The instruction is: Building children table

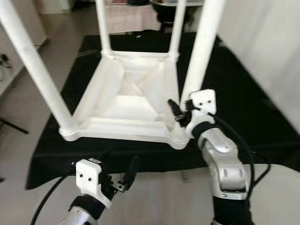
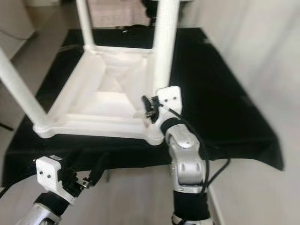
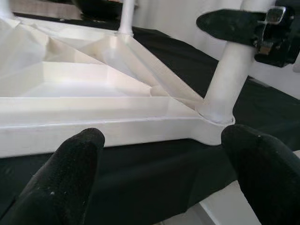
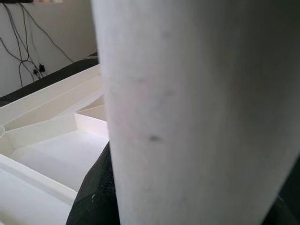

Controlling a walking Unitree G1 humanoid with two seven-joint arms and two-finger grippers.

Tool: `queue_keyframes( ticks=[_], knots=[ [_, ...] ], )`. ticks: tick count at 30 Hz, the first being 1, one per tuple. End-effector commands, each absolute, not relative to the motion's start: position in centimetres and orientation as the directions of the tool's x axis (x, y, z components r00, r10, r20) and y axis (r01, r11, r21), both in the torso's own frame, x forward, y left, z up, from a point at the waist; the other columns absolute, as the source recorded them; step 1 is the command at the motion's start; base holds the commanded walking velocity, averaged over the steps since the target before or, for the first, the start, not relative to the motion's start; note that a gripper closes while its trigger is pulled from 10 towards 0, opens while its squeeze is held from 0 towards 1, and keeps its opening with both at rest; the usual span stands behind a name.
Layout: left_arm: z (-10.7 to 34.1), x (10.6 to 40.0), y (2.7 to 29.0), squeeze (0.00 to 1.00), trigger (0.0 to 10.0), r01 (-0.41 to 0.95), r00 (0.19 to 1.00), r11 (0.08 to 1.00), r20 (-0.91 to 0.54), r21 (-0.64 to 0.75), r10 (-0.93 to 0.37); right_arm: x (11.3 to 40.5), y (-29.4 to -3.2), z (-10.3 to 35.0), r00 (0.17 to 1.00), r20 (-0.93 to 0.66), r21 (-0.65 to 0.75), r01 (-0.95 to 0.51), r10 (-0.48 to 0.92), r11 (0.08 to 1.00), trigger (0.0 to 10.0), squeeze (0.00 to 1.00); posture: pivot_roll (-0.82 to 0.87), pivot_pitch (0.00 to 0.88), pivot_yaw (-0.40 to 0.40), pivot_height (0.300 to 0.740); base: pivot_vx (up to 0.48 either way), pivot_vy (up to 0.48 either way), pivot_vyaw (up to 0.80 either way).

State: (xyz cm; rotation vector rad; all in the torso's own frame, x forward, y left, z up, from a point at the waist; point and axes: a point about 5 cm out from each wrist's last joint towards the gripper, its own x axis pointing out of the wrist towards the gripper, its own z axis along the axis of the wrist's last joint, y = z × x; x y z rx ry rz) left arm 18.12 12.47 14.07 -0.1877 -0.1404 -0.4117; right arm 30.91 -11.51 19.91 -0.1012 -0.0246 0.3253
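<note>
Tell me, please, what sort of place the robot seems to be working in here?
Probably a room in a home. A white children's table lies upside down, legs up, on a surface under a black cloth; pale floor surrounds it. The right gripper clasps one leg; the left gripper hovers open.

Upturned children table (image 1: 126, 101) on cloth-covered table (image 1: 243, 108), legs up. Right tool (image 1: 180, 112) at near-right leg (image 1: 201, 51). Left tool (image 1: 117, 171) near edge.

table legs (image 1: 201, 51) cut off at top edge, right arm's jaws at near leg (image 4: 187, 112)
</note>
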Motion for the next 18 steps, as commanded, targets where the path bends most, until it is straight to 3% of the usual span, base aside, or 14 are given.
queue_keyframes(
  ticks=[1,3,4,5,10,14,15,16,17,18],
  knots=[
    [13.7,18.1,12.6,0.00,10.0,0.391,0.916,0.906,0.168,-0.161,-0.365,31.0,-12.2,15.8,0.939,-0.214,-0.114,-0.297,0.268,0.948,4.9,0.00,0.02,0.107,-0.054,0.740,0.000,0.000,0.00],
    [13.7,18.1,12.6,0.00,10.0,0.391,0.916,0.906,0.168,-0.161,-0.365,31.0,-12.2,15.8,0.939,-0.214,-0.114,-0.297,0.268,0.948,4.9,0.00,0.02,0.107,-0.054,0.740,0.000,0.000,0.00],
    [13.6,18.1,12.6,0.00,10.0,0.385,0.918,0.909,0.171,-0.159,-0.359,31.1,-11.7,15.9,0.937,-0.214,-0.111,-0.305,0.276,0.946,10.0,0.00,0.02,0.103,-0.057,0.740,0.000,0.000,0.00],
    [13.6,18.3,12.6,0.00,10.0,0.383,0.918,0.910,0.174,-0.159,-0.356,31.4,-10.2,16.6,0.908,-0.174,-0.074,-0.398,0.381,0.914,10.0,1.00,0.02,0.099,-0.060,0.740,0.000,0.000,0.00],
    [13.6,18.3,12.6,0.00,10.0,0.384,0.918,0.909,0.174,-0.159,-0.357,31.5,-9.4,17.1,0.885,-0.153,-0.066,-0.453,0.439,0.889,10.0,1.00,0.02,0.099,-0.060,0.740,0.000,0.000,0.00],
    [13.6,18.3,12.5,0.00,10.0,0.386,0.917,0.908,0.176,-0.161,-0.359,31.7,-8.2,18.3,0.804,-0.085,-0.045,-0.593,0.589,0.804,10.0,1.00,0.02,0.104,-0.066,0.740,0.000,0.000,0.00],
    [13.7,18.3,12.4,0.00,10.0,0.387,0.916,0.908,0.177,-0.161,-0.359,31.6,-7.5,19.0,0.711,-0.067,-0.061,-0.703,0.700,0.708,10.0,1.00,0.03,0.108,-0.068,0.740,0.000,0.000,0.00],
    [13.7,18.3,12.4,0.00,10.0,0.387,0.916,0.908,0.177,-0.161,-0.359,31.6,-7.5,19.0,0.711,-0.067,-0.061,-0.703,0.700,0.708,10.0,1.00,0.03,0.108,-0.068,0.740,0.000,0.000,0.00],
    [13.7,18.2,12.4,0.00,10.0,0.387,0.916,0.908,0.178,-0.162,-0.359,31.4,-6.9,19.7,0.607,-0.054,-0.080,-0.794,0.793,0.602,10.0,1.00,0.04,0.114,-0.071,0.740,0.000,0.000,0.00],
    [13.7,18.2,12.4,0.00,10.0,0.387,0.916,0.908,0.178,-0.162,-0.359,31.4,-6.9,19.7,0.607,-0.054,-0.080,-0.794,0.793,0.602,10.0,1.00,0.04,0.114,-0.071,0.740,0.000,0.000,0.00]
  ],
)
